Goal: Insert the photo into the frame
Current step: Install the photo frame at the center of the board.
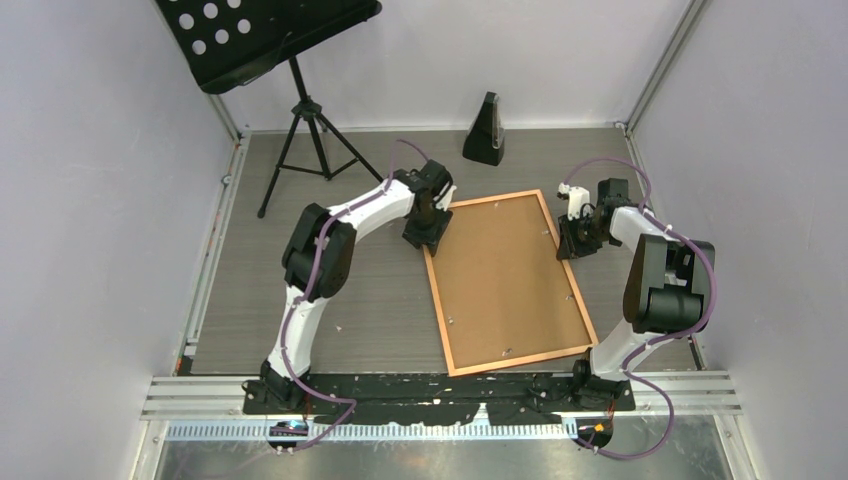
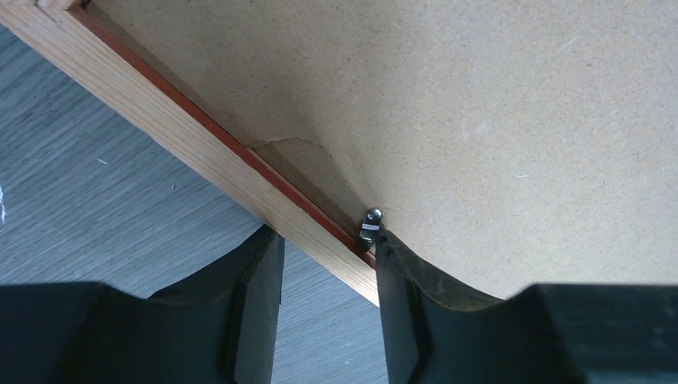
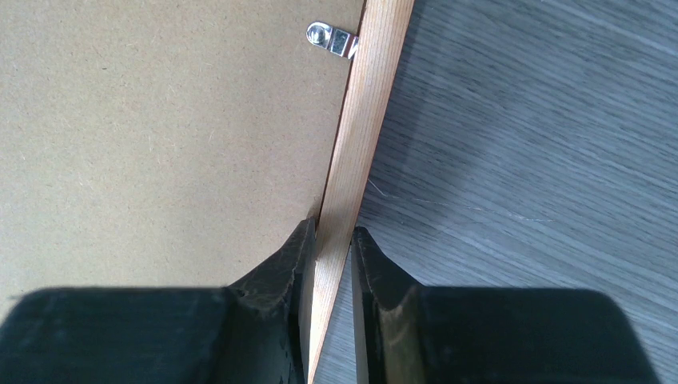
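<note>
The thin copper-orange wooden picture frame (image 1: 522, 360) lies flat, back upward, on the grey wood-grain table (image 1: 350, 300), between my two arms and a little askew. A plain brown fibreboard backing panel (image 1: 505, 280) fills its opening; the photo I cannot see. My right gripper (image 3: 332, 232) is clamped on the frame's right rail, one finger on the panel side and one outside. My left gripper (image 2: 324, 240) stands astride the left rail, jaws apart, its inner finger touching a small silver metal tab (image 2: 371, 220) at the panel's edge. Farther back stand a black music stand (image 1: 265, 40) and a black metronome (image 1: 485, 130).
</note>
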Robot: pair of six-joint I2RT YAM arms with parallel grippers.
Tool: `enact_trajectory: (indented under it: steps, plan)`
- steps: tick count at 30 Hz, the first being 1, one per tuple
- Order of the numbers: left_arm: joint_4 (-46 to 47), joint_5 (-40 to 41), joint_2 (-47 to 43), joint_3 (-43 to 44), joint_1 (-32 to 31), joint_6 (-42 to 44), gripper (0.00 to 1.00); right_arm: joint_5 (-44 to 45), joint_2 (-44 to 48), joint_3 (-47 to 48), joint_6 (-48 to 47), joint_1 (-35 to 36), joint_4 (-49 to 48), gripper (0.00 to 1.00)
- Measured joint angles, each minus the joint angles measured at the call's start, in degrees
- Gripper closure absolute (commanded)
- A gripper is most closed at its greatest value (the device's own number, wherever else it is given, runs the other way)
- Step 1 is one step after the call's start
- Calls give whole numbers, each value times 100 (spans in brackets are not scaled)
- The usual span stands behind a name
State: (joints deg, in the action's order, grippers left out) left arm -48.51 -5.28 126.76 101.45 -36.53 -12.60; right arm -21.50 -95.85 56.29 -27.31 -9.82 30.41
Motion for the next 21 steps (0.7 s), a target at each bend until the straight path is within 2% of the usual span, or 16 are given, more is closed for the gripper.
enact_trajectory:
  steps: [10, 14, 19, 21]
  plan:
    - [-15, -31, -4, 9, -15, -13, 66, 42, 15, -11, -2, 2, -11, 94]
    - [-31, -31, -2, 26, -15, -17, 74, 44, 35, -28, -28, 2, -28, 95]
    - [-92, -31, 28, 87, -46, -13, 92, 52, 37, -33, -98, 13, -31, 95]
    - [-151, -28, 66, 153, -50, -4, 95, 57, 37, -33, -109, 13, -31, 95]
